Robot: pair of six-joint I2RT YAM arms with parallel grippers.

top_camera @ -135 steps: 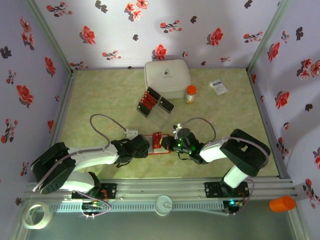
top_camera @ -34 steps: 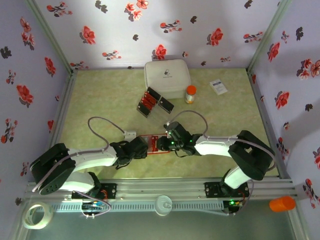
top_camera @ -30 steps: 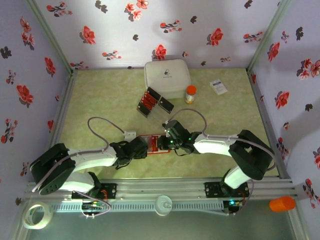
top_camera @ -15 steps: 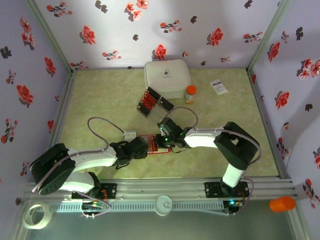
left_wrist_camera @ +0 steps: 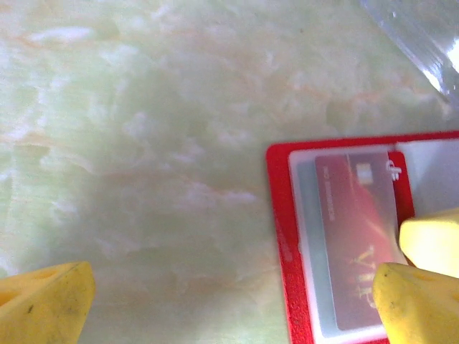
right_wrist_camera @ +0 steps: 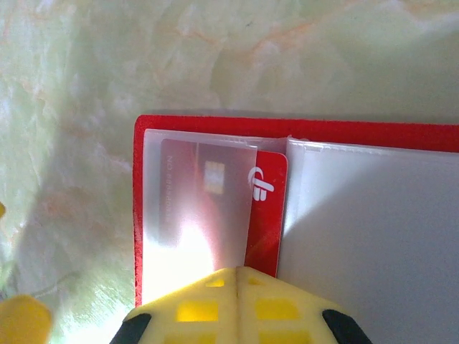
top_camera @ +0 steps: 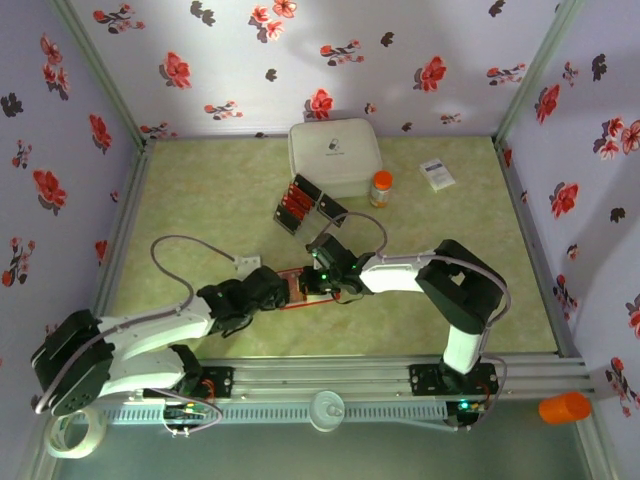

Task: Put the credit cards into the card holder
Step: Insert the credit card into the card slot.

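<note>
One card (right_wrist_camera: 267,215) almost in the holder (right_wrist_camera: 301,132)
The right gripper (right_wrist_camera: 237,287), clenched empty, pressed the red card into the holder's clear pocket (right_wrist_camera: 179,215), one edge out; the left gripper (left_wrist_camera: 231,304) stood released beside it; other cards (top_camera: 293,205) lay in a clear plastic rack.

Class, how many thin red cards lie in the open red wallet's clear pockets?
1. A thin red credit card lies mostly inside the end clear pocket of the flat red wallet; its logo edge sticks out. Cards beneath could be hidden.
</note>
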